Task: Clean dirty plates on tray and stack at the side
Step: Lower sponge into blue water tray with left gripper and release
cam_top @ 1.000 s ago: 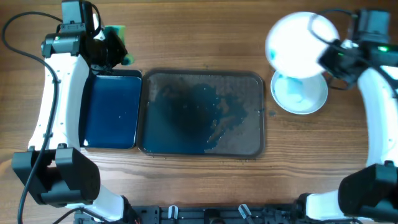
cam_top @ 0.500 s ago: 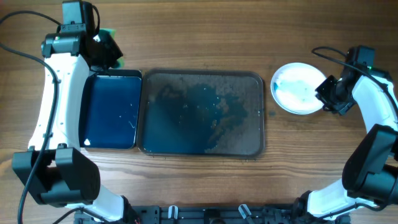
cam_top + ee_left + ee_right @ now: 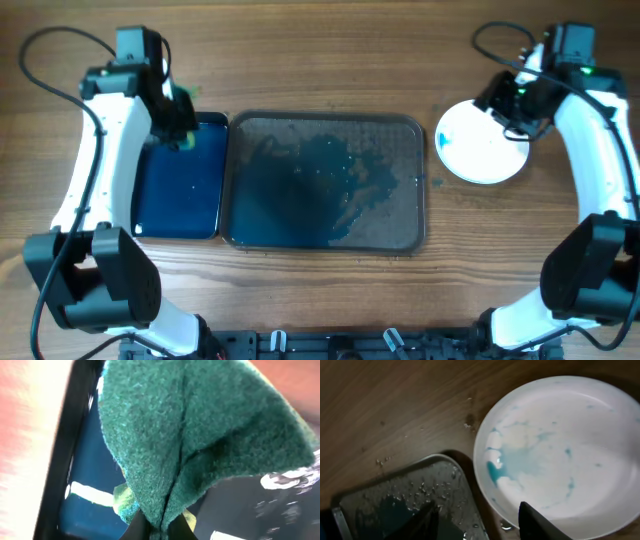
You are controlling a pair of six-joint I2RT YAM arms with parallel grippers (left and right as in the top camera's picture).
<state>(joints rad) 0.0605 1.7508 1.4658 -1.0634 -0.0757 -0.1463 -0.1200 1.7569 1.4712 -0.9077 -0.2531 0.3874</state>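
Observation:
Two stacked white dirty plates (image 3: 483, 147) with faint teal smears lie on the table just right of the large dark tray (image 3: 325, 130). The tray holds only wet smears and droplets. My right gripper (image 3: 503, 100) hovers over the top plate's far edge, open with nothing between its fingers. In the right wrist view the top plate (image 3: 560, 445) shows a blue-teal stain in its middle, and my right gripper (image 3: 477, 512) spans its near rim beside the tray's corner (image 3: 395, 505). My left gripper (image 3: 180, 128) is shut on a green cloth (image 3: 200, 430) above the small tray's far right corner.
The smaller dark blue tray (image 3: 180, 190) lies left of the large tray, touching it, with water shining on it (image 3: 85, 492). Crumbs and droplets dot the wood between tray and plates (image 3: 467, 420). Cables loop behind both arms.
The right gripper set the plate down beside the tray, began to open and lifted away. The left gripper moved the cloth nearer, over the small tray's corner.

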